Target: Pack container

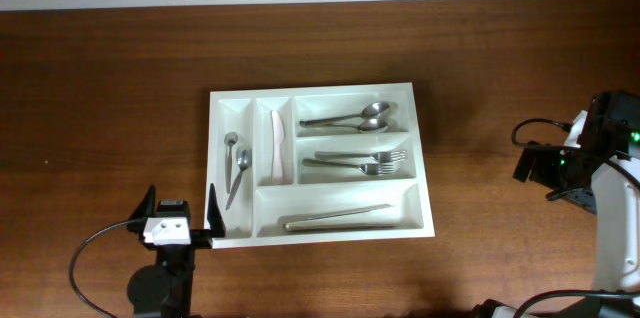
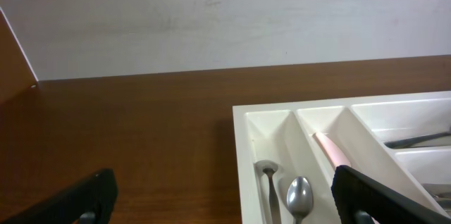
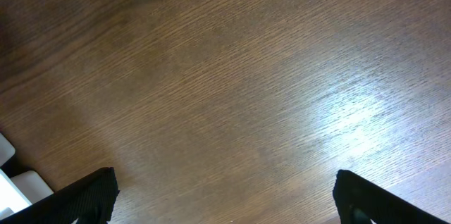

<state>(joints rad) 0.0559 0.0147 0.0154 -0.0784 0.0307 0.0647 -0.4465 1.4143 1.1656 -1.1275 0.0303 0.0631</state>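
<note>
My left claw [image 2: 224,197] shows in its own camera only as two dark fingertips [image 2: 373,197] at the bottom corners. That picture cuts the container [image 2: 243,120] off at right and bottom, and two spoons [image 2: 299,197] lose their handles there. My right claw [image 3: 224,197] likewise shows only tips; the white bit [image 3: 15,185] at its picture's left edge I cannot name. Overhead, the long metal piece [image 1: 338,220] is too small to identify.

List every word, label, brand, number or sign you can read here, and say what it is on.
None readable.
The container, its cutlery and the table show no writing.
The white block on the left wrist has dark marks too small to read.
</note>
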